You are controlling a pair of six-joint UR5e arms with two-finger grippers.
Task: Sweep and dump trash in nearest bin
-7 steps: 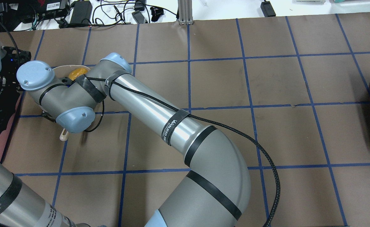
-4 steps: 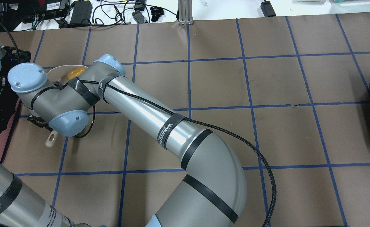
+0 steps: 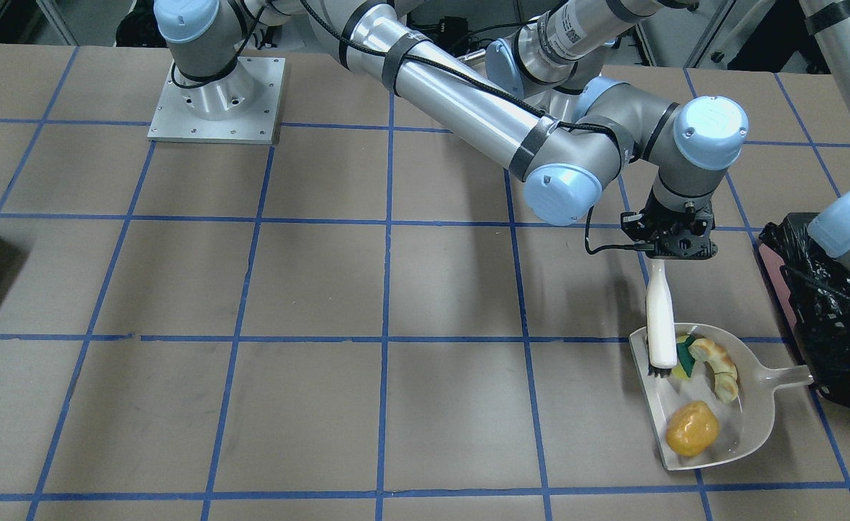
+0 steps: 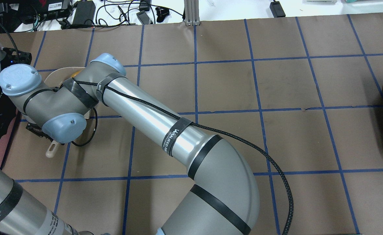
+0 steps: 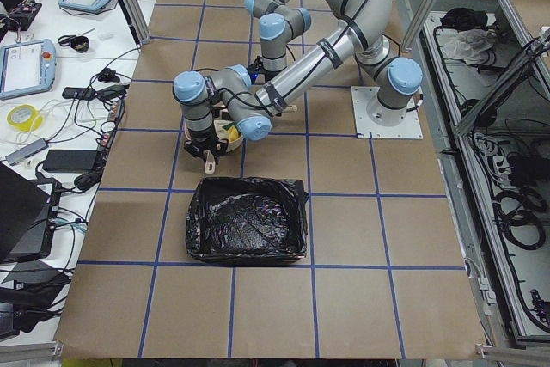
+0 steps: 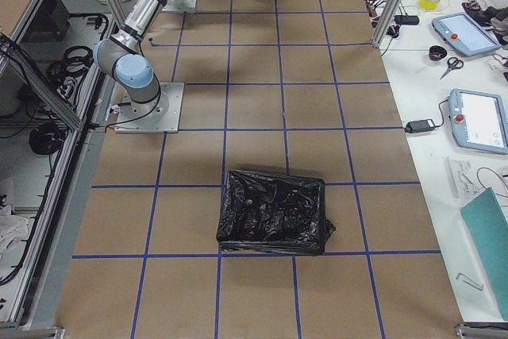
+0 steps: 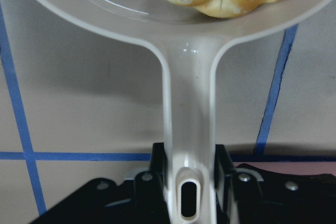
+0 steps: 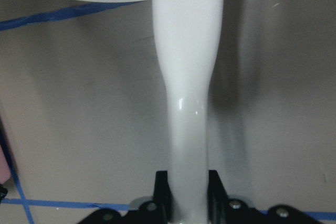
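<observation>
My right end effector (image 8: 188, 198) clenches the white brush (image 3: 660, 318), bristles in the dustpan (image 3: 758, 427). My left end effector (image 7: 189, 179) grips the dustpan's handle, trash (image 3: 691, 428) inside, toward the surface's (image 3: 323, 289) operator-side edge.

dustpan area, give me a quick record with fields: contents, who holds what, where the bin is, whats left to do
dustpan: beside the bin, handle pointing toward it
contents: potato-like lump, braided pastry, sponge bit
left gripper: shut on the dustpan handle
right gripper: shut on the brush, bristle end inside the dustpan by the sponge bit
bin: black-bagged, on the robot's left
left to do: dump; trash not yet in the bin
</observation>
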